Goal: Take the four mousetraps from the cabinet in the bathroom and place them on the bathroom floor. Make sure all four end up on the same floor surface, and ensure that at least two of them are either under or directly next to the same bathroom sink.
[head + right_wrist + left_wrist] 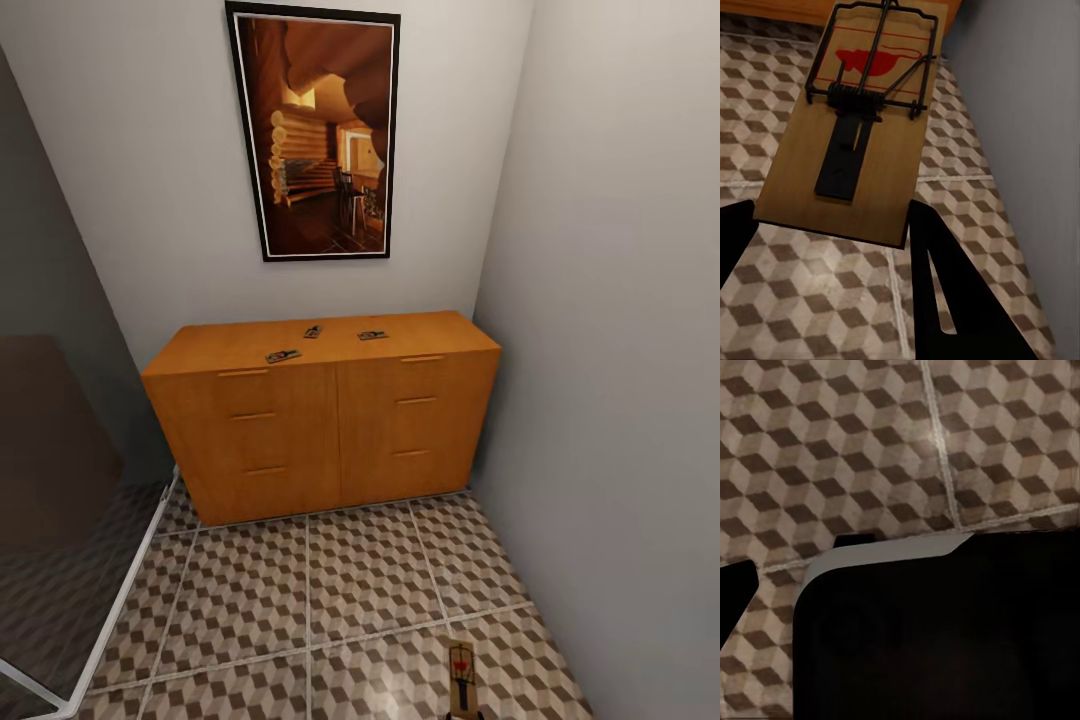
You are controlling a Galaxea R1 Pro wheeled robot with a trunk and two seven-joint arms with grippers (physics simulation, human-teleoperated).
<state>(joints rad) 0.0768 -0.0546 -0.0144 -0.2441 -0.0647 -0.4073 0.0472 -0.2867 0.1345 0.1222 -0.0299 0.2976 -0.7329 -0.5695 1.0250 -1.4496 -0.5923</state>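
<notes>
In the corner ahead of you stands the cabinet (330,430), and three mousetraps lie on its top: one near the front left (283,355), one further back at the middle (313,331), one to the right (372,335), all apart from each other. A fourth mousetrap (859,120) sits between the fingers of your right gripper (832,225), which appears closed on its near end; in the head view it shows high over the bathroom floor (360,580), close to the right wall (620,350). Of the left gripper you see just a dark fingertip, so its state cannot be told. Judge these traps as light, stiff little boards, with a wire bar and spring on top. Take each by the bare wooden edges at the end away from the wire, and set it down flat.
</notes>
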